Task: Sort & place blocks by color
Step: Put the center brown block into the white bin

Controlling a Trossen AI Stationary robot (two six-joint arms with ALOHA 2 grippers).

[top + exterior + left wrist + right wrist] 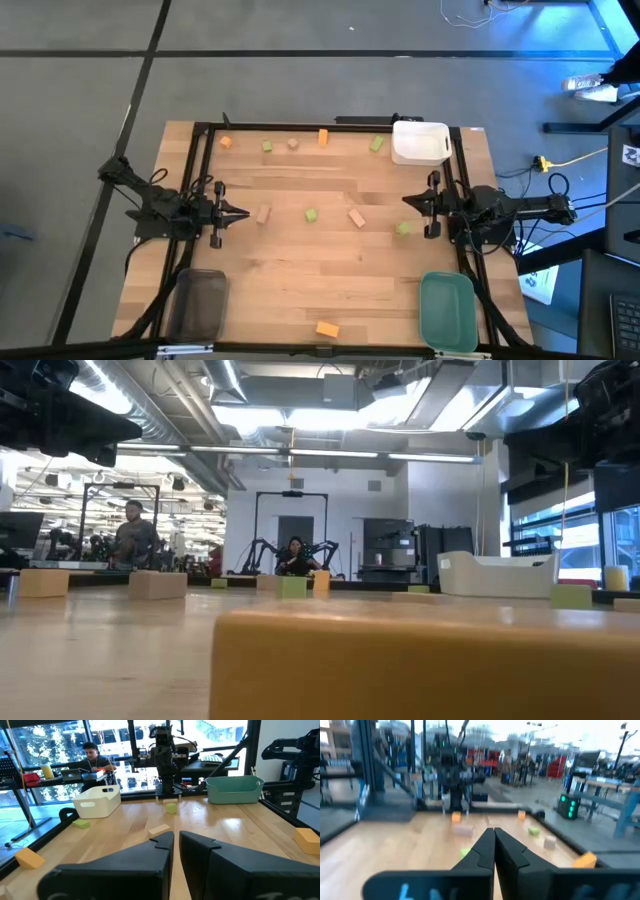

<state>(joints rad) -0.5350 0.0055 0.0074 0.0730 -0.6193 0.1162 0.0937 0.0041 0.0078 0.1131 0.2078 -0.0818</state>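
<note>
Blocks scattered over pale wooden surface, none sorted yet: small orange cubes near far rail, orange oblong block near front edge, light green blocks, pale tan wooden blocks.

Left pincer clenched on nothing, hovering just beside the tan block at left centre. Right pincer likewise clenched and empty, near the green block at right centre. Dark grey tray, green tray and white bin all apparently without blocks.

Likely risks: descending with fingers shut would shove a block aside instead of straddling it. Tan block lying askew may twist or pop out of a grip not aligned to its sides. Central blocks sit within reach of both arms, so collision possible if both go in together. Pale tan against pale wood easily misjudged. Block near the rail awkward to approach.
</note>
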